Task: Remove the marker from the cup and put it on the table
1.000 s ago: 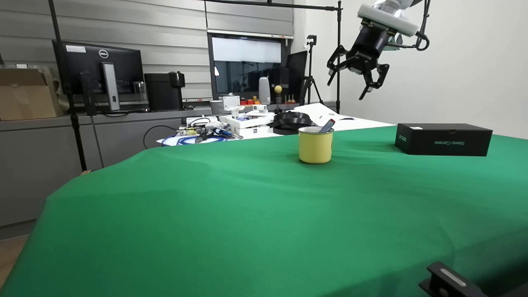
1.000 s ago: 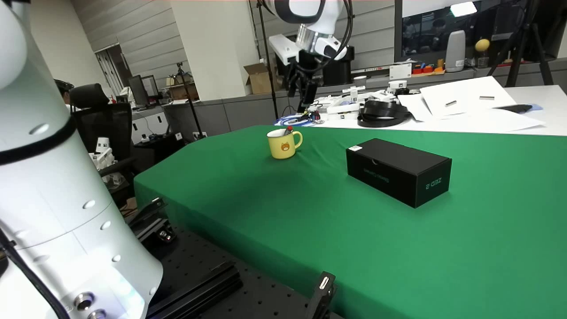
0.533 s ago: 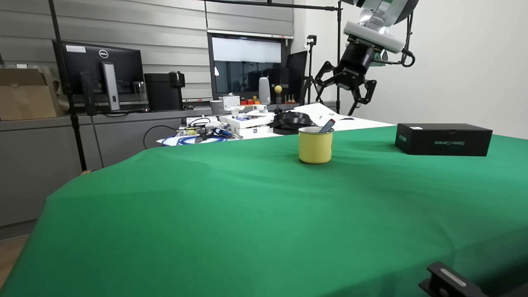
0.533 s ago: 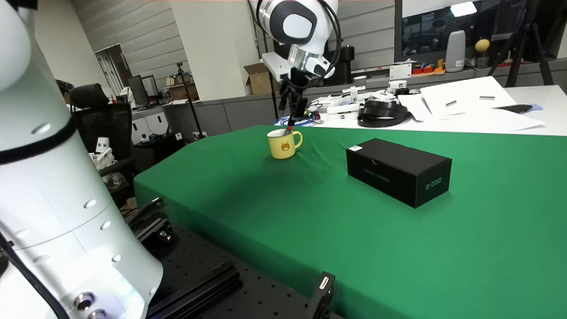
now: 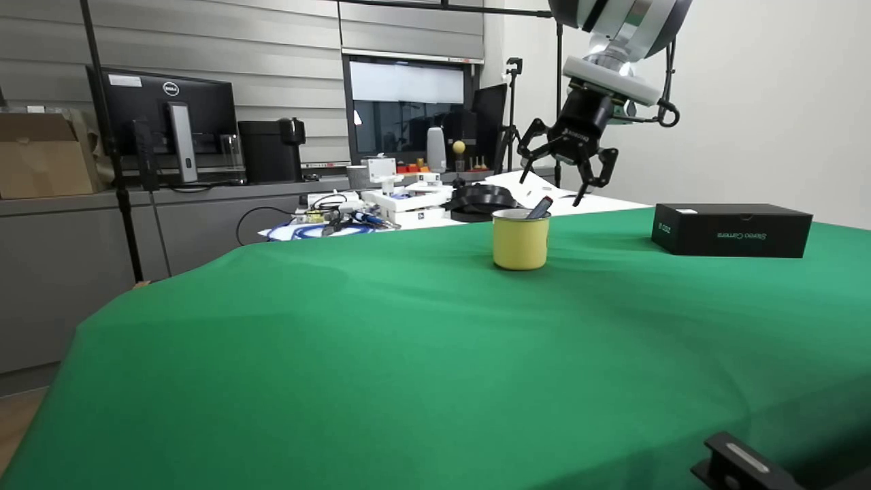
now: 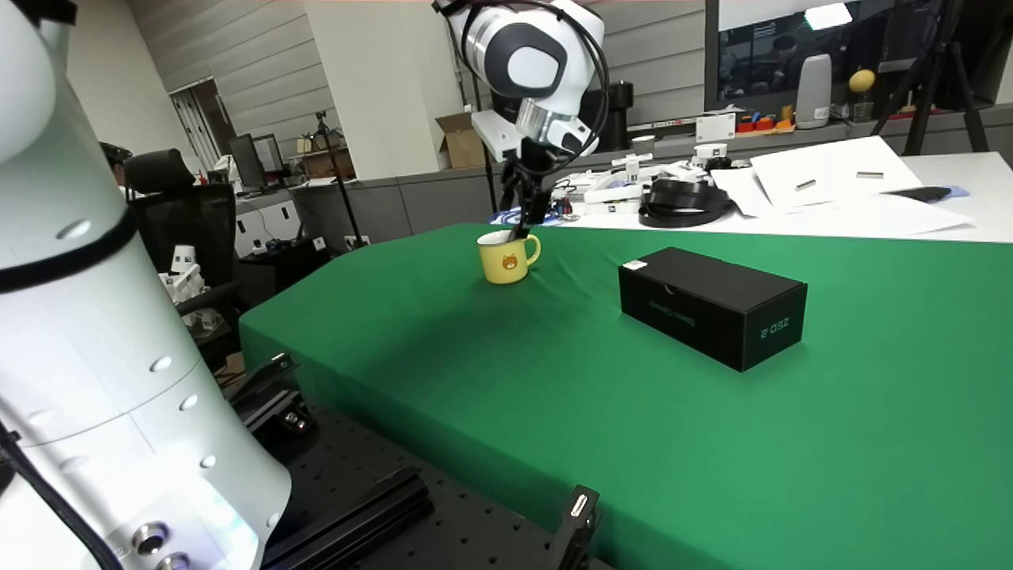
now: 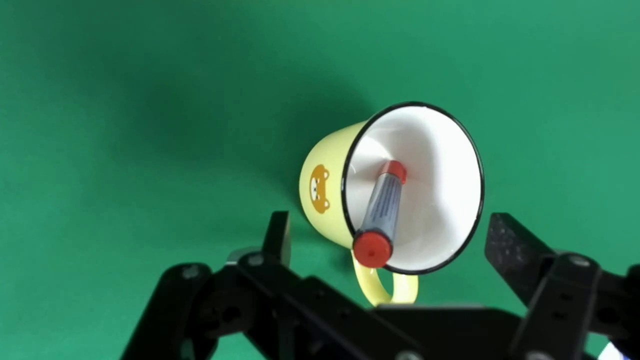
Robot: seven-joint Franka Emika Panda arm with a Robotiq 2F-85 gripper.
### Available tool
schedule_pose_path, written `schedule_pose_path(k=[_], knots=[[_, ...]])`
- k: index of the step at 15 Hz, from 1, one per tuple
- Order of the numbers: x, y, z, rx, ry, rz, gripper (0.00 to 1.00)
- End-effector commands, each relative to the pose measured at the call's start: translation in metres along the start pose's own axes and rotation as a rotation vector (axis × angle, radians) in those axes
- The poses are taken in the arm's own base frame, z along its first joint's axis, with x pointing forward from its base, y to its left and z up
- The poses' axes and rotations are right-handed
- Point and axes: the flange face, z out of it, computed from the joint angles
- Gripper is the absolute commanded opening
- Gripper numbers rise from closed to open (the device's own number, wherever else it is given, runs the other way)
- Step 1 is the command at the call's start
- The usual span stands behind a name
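The yellow cup (image 5: 520, 241) stands upright on the green table (image 5: 408, 354). It also shows in an exterior view (image 6: 500, 263), and in the wrist view its white inside (image 7: 440, 200) and handle show. The marker (image 7: 382, 210), grey with red ends, leans in the cup. Its upper red end rests over the rim near the handle. In an exterior view the marker's top (image 5: 541, 207) sticks out above the rim. My gripper (image 7: 390, 216) is wide open and empty, above the cup, with the marker between its fingers in the wrist view. The gripper (image 6: 518, 229) partly hides the marker in an exterior view.
A black box (image 5: 731, 230) lies on the green table, apart from the cup; it also shows in an exterior view (image 6: 712, 305). Behind the green table is a white table with papers (image 6: 831, 174), a black coil (image 6: 685, 203) and white parts.
In an exterior view my gripper has come down and to the left, closer to the cup. It has stayed open. The cup, marker and box have not moved.
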Motion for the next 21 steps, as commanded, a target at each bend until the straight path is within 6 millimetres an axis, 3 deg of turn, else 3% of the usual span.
schedule_pose_path(k=[1,2,11,17,21], knots=[[0.011,-0.002,0.003,0.0,0.007,0.018,0.82],[0.012,-0.002,0.005,-0.003,0.008,0.016,0.67],[0.015,-0.001,0.001,-0.009,0.028,0.009,0.05],[0.014,-0.007,-0.029,-0.016,0.041,-0.006,0.06],[0.016,-0.006,-0.072,-0.008,0.076,-0.011,0.06]])
